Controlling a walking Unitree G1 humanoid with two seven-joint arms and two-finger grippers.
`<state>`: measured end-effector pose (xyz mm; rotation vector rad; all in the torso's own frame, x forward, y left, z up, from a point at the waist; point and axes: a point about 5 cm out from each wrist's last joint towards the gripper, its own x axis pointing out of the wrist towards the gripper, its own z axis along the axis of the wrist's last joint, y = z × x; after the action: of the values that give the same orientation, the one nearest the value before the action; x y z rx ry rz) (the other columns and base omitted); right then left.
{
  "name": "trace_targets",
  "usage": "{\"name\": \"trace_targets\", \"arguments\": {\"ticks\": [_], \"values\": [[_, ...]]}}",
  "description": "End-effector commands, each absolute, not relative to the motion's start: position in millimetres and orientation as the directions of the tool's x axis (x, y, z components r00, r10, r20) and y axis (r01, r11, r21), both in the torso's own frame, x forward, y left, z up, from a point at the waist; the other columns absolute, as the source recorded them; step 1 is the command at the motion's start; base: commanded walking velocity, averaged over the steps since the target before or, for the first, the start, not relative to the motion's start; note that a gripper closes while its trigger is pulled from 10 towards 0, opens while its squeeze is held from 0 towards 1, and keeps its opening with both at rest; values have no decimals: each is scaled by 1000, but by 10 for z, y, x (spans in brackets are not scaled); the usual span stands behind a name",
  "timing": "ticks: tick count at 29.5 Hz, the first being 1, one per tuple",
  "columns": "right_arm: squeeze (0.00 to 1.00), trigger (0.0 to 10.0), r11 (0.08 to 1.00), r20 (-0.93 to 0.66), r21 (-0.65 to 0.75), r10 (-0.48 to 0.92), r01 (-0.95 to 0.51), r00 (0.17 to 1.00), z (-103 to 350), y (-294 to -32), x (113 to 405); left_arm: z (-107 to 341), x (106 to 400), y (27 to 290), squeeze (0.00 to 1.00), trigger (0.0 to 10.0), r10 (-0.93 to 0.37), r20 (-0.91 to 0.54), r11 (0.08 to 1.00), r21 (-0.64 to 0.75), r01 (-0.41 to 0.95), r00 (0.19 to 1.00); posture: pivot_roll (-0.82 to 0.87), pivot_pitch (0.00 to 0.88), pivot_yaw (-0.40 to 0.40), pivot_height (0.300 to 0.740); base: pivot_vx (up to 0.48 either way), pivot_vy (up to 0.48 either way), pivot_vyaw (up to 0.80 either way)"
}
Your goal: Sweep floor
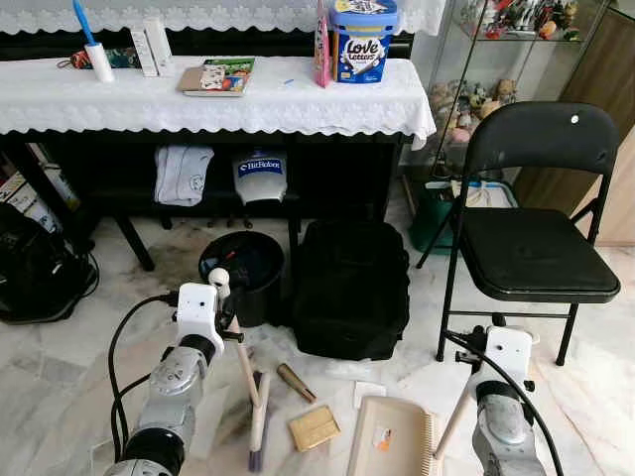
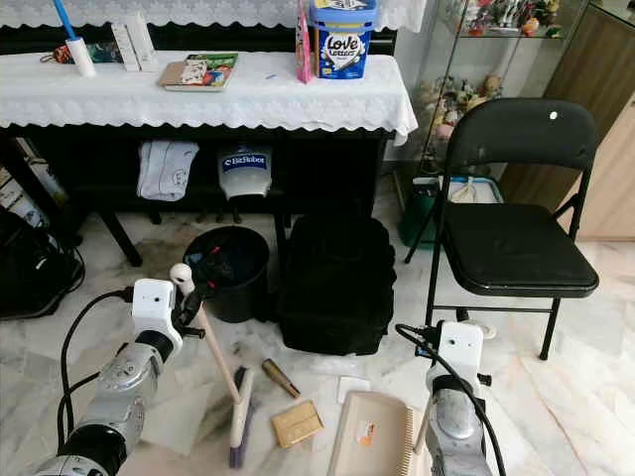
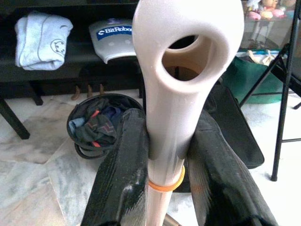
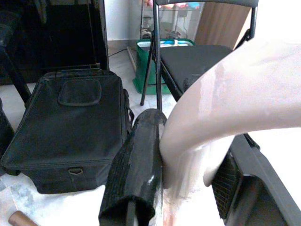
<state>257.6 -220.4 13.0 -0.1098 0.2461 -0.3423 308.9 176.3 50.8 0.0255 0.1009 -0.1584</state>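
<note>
gripping broom handle (image 3: 174,117) in left gripper (image 3: 167,160) | right gripper (image 4: 188,183) apparently clamping dustpan handle (image 4: 221,108)

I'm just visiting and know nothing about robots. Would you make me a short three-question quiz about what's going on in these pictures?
1. True or false: the left gripper is shut on the broom handle.
2. What does the right gripper hold? A) a cup B) the dustpan handle C) a book
3. Fill in: the small black bin stands on the floor beside the black ____.

Key
1. True. The black fingers clamp the beige handle from both sides.
2. B. The beige dustpan lies on the floor by the gold box and the brown tube.
3. Bag, in front of the cloth-covered table.
</note>
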Motion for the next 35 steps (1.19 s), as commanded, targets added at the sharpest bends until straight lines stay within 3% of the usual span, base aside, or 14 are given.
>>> {"name": "trace_targets", "arguments": {"ticks": [1, 8, 22, 35], "values": [[0, 10000, 935, -194, -138, -350, 327, 917, 178, -2222, 2615, 431, 3040, 1803, 0, 10000, -151, -147, 988, 10, 154, 978, -31, 0, 14, 740, 0, 0, 0], [0, 10000, 937, -194, -136, -343, 321, 919, 183, -2215, 2633, 343, 2954, 1878, 0, 10000, -169, -198, 975, 107, 193, 966, -27, 0, 11, 740, 0, 0, 0], [0, 10000, 939, -191, -134, -338, 316, 922, 194, -2216, 2663, 114, 2743, 1910, 0, 10000, -319, -350, 943, -22, 333, 881, -28, 0, 9, 740, 0, 0, 0], [0, 10000, 943, -198, -126, -329, 308, 924, 187, -2189, 2691, 151, 2635, 1993, 0, 10000, -466, -378, 880, -293, 374, 800, -9, 0, 9, 740, 0, 0, 0]]}}
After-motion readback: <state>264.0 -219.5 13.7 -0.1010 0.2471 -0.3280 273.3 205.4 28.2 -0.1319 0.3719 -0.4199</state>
